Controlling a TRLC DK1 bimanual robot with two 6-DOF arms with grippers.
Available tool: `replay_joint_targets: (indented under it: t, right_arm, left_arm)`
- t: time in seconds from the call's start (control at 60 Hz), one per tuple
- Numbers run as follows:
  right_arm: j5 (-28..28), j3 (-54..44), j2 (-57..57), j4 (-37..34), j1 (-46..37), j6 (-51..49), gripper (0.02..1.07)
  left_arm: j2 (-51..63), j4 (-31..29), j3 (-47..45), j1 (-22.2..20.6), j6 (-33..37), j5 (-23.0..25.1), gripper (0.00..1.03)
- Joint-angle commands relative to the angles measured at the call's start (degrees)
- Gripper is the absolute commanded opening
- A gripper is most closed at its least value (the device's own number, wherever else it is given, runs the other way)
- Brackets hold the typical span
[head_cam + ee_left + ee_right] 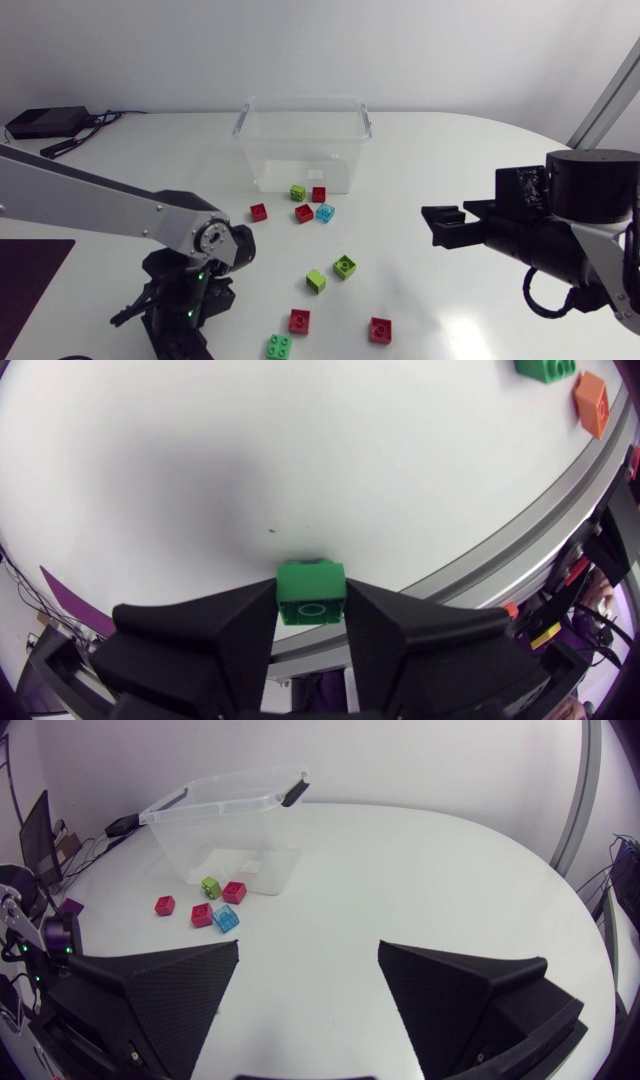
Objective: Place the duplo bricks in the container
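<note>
In the left wrist view my left gripper point(312, 608) is shut on a green duplo brick point(312, 592), a finger on each side, close over the white table near its front edge. From above, the left arm's wrist point(190, 300) points down at the front left and hides that brick. The clear container point(303, 140) stands at the back middle. A lime brick point(297, 192) and a red one point(318, 194) lie at its front wall. My right gripper point(445, 225) hangs open at the right with nothing between its fingers.
Loose bricks: red point(259, 211), red point(304, 213) and blue point(325, 212) before the container; two lime ones point(344, 266) point(316, 281) mid-table; red point(299, 320), red point(380, 329) and green point(280, 346) at the front. A black device point(45, 122) sits back left.
</note>
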Motion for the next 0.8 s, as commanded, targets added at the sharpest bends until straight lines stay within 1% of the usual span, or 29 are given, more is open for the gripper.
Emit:
replay_joint_targets:
  t: [0.0, 0.167, 0.317, 0.433, 0.55, 0.7, 0.75, 0.783]
  right_arm:
    - [-0.1, -0.7, 0.1, 0.1, 1.5, 1.6, 1.03]
    - [0.3, 1.8, 1.9, -2.8, 4.5, 2.2, 1.03]
    - [-0.5, 4.5, 3.4, -6.2, 7.7, 2.3, 1.03]
    - [-3.1, 6.5, 5.9, -8.7, 8.4, 2.3, 1.03]
    - [-6.4, 8.6, 9.8, -12.5, 9.5, 2.2, 1.03]
    - [-5.9, 10.7, 14.2, -16.3, 12.8, 1.5, 1.03]
    - [-5.9, 11.9, 15.7, -18.3, 13.8, -1.0, 1.03]
    - [-7.0, 12.8, 16.5, -19.8, 13.9, -2.3, 1.03]
  left_arm:
    - [-3.1, -1.9, 5.7, 1.9, -1.0, -0.7, 0.29]
    - [-5.9, -4.1, 14.5, 3.9, 0.0, -1.4, 0.29]
    - [-7.8, -4.0, 23.0, 5.1, 2.1, -1.4, 0.29]
    - [-8.4, -3.9, 28.6, 5.9, 2.8, -1.1, 0.29]
    - [-8.3, -1.8, 35.9, 7.4, 3.3, 0.2, 0.30]
    - [-6.6, 1.9, 43.7, 9.4, 4.4, 2.3, 0.30]
    - [-6.3, 3.2, 45.5, 10.0, 5.0, 2.9, 0.30]
    - [-6.2, 4.9, 46.6, 10.5, 5.1, 3.0, 0.30]
